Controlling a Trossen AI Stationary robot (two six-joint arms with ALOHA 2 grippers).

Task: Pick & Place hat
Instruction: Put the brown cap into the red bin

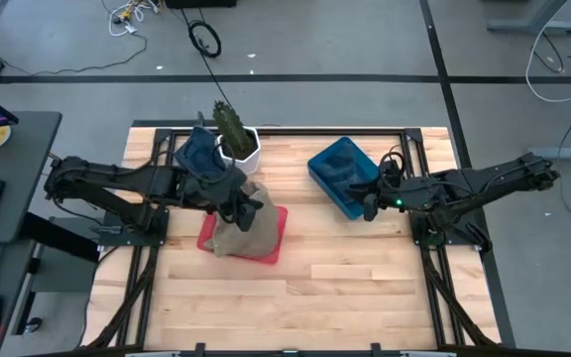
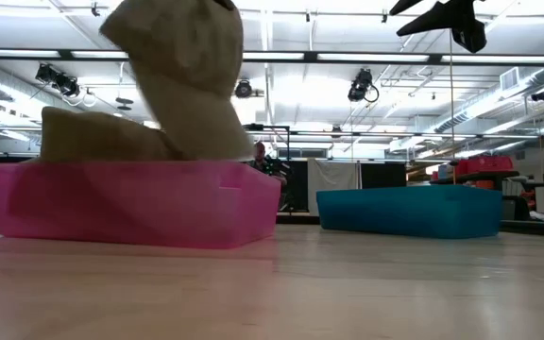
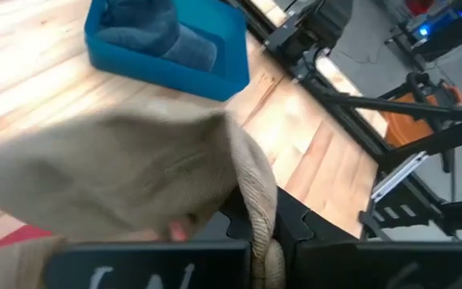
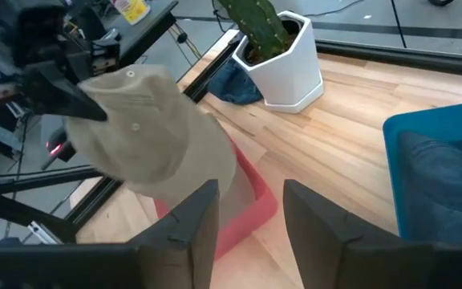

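Note:
A beige hat (image 1: pixel 238 230) hangs from my left gripper (image 1: pixel 249 209) over a pink bin (image 1: pixel 276 238) left of the table's middle. That gripper is shut on the hat. In the low view the hat (image 2: pixel 179 76) rises out of the pink bin (image 2: pixel 130 203). My right gripper (image 4: pixel 251 215) hovers at the near edge of a blue bin (image 1: pixel 337 178) on the right. It stands open, its fingers on nothing and pointing toward the hat (image 4: pixel 147 128). My left gripper pinches the hat's rolled edge (image 3: pixel 259 210) between its two fingers; the edge runs down into the gap between them. The fingers come from the table's left, slanting down. The hat hangs slack below them, its lower part (image 2: pixel 88 137) resting in the pink bin.
A dark blue hat (image 3: pixel 152 34) lies in the blue bin. A cactus in a white pot (image 1: pixel 237 142) stands at the far edge behind the pink bin, with another dark blue hat (image 1: pixel 198 152) beside it. Bare wood lies along the table's near side.

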